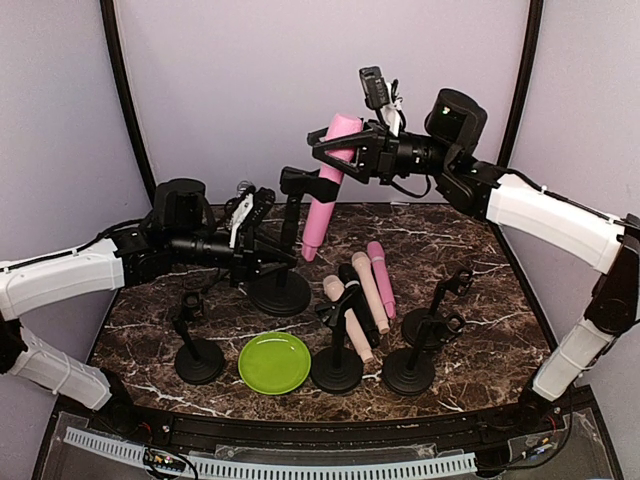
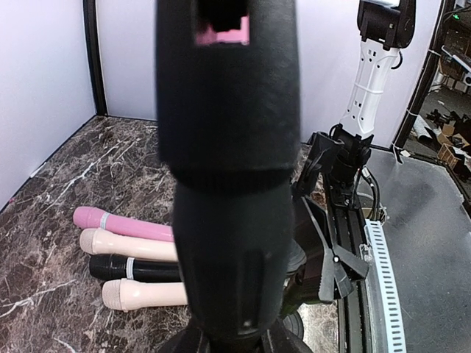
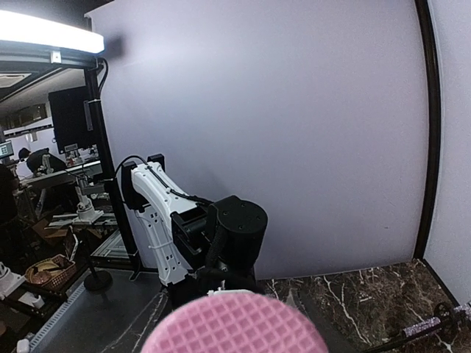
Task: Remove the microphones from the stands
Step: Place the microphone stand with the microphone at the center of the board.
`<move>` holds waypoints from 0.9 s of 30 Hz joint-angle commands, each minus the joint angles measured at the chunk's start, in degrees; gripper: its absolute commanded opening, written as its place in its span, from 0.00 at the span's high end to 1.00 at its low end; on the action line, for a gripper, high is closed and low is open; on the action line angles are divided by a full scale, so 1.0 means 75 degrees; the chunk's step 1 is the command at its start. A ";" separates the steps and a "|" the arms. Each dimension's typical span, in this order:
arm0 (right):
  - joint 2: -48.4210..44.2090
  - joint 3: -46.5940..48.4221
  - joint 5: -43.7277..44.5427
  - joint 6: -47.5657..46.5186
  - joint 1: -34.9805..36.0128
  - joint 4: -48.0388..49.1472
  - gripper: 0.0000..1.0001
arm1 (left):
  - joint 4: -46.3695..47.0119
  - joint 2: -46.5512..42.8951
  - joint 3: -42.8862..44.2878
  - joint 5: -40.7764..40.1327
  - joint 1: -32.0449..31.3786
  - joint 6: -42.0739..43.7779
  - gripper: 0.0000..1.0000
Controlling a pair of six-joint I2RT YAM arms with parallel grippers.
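The pink microphone (image 1: 328,190) leans in the clip (image 1: 299,185) of the black stand (image 1: 280,292) at the back middle of the table. My right gripper (image 1: 347,150) comes in from the right, and its jaws hug both sides of the microphone's head. That pink mesh head (image 3: 235,323) fills the bottom of the right wrist view and hides the fingers. My left gripper (image 1: 266,252) is shut on the stand's pole, low down. In the left wrist view the stand (image 2: 228,220) looms close, with a bit of the pink microphone (image 2: 221,33) showing through the clip.
Several microphones (image 1: 372,290) lie side by side on the marble right of the stand, also seen as microphones (image 2: 125,246) in the left wrist view. A green plate (image 1: 274,362) sits front centre. Empty black stands (image 1: 199,348) (image 1: 337,352) (image 1: 412,362) line the front.
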 commanded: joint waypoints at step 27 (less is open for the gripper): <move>0.0222 -0.0988 0.3239 -0.1758 0.0388 0.0077 0.90 | 0.3137 0.1278 -0.0844 -0.2110 0.0058 0.0783 1.00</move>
